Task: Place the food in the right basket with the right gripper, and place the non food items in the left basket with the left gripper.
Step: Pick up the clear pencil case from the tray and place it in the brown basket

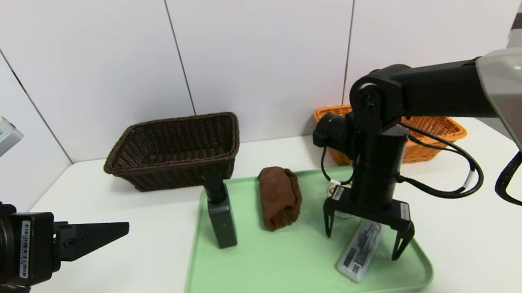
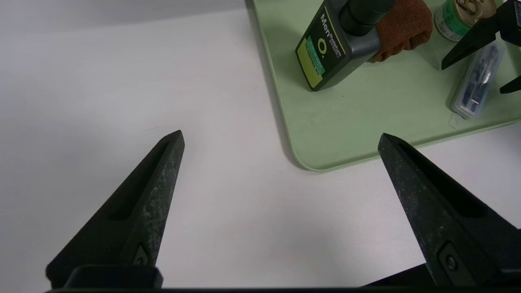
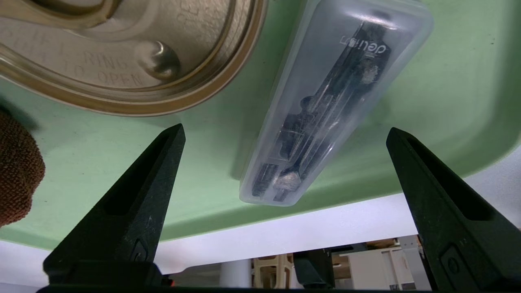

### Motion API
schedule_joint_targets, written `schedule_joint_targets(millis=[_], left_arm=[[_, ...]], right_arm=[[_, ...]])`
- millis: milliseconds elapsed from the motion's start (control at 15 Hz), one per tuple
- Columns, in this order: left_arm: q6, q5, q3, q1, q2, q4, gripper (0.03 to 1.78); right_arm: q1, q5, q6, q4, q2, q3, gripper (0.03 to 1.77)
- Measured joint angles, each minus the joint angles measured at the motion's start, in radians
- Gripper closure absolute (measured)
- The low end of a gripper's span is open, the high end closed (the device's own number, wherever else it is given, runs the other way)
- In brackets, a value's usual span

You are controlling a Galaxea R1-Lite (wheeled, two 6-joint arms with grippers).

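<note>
Clear case (image 1: 360,250) beneath spread right gripper (image 1: 369,238)

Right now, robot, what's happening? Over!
Right gripper open above the green plastic tray, over the clear plastic compass case. Gold-lidded can beside it. Left gripper open, parked over the white table.

A white table (image 1: 110,291) is set against a wall of pale panels (image 1: 259,43) divided by thin dark seams. A light green tray (image 1: 276,282) with rounded corners is laid flat on the table, near its front edge. Under the table edge, pale furniture legs (image 3: 260,272) are glimpsed in the right wrist view.
</note>
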Motion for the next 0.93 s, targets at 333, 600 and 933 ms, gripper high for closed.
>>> schedule_joint_targets(millis=[333,600,933], left_arm=[[0.001,-0.002,0.0,0.0,0.003,-0.003,0.12],[0.001,-0.003,0.0,0.0,0.005,-0.004,0.12],[0.001,-0.003,0.0,0.0,0.005,-0.003,0.12]], right_arm=[[0.001,-0.004,0.01,-0.011,0.005,0.0,0.1],[0.004,-0.005,0.011,-0.013,0.008,0.0,0.1],[0.006,-0.001,0.011,-0.011,0.013,0.0,0.67]])
